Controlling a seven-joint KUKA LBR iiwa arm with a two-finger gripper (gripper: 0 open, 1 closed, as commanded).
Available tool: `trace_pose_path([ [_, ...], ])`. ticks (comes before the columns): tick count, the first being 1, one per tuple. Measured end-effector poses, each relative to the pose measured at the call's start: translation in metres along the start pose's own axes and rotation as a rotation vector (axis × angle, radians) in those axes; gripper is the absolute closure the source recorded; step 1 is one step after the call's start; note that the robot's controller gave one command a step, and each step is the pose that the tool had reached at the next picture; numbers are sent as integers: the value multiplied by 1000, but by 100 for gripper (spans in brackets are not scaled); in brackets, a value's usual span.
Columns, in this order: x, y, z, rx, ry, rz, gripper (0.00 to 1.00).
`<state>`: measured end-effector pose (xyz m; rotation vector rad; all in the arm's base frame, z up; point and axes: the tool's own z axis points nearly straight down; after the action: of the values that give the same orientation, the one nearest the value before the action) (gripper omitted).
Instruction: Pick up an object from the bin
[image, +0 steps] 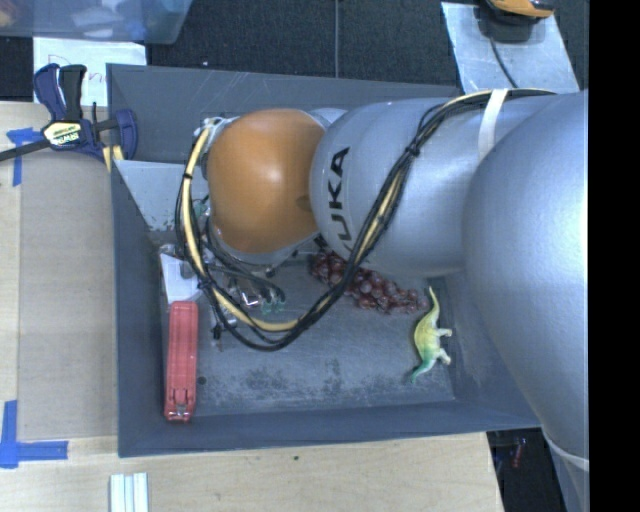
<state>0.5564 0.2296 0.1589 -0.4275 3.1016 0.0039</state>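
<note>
Gripper (245, 293) sits at 9 o'clock in the bin (300, 385); its opening cannot be told. Red oblong block (182, 360) lies just beside it, at 7 o'clock.

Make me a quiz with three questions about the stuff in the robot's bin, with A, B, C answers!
1. Where does the long red bar lie in the bin?
A. by the left wall
B. by the right wall
C. outside on the cardboard

2. What colour is the toy dinosaur?
A. blue
B. yellow-green
C. black

3. How is the dark red bunch placed?
A. wholly in the open
B. partly hidden under the arm
C. hanging over the rim

Answers:
1 A, the bar runs along the left wall, down toward the near corner.
2 B, its body is yellow-green against the grey floor.
3 B, the arm covers the bunch's upper part.
</note>
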Motion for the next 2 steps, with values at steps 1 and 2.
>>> trace_pose_path([
  [1,-15,3,15,0,8,-180,0],
  [2,-19,9,29,-2,6,-558,0],
])
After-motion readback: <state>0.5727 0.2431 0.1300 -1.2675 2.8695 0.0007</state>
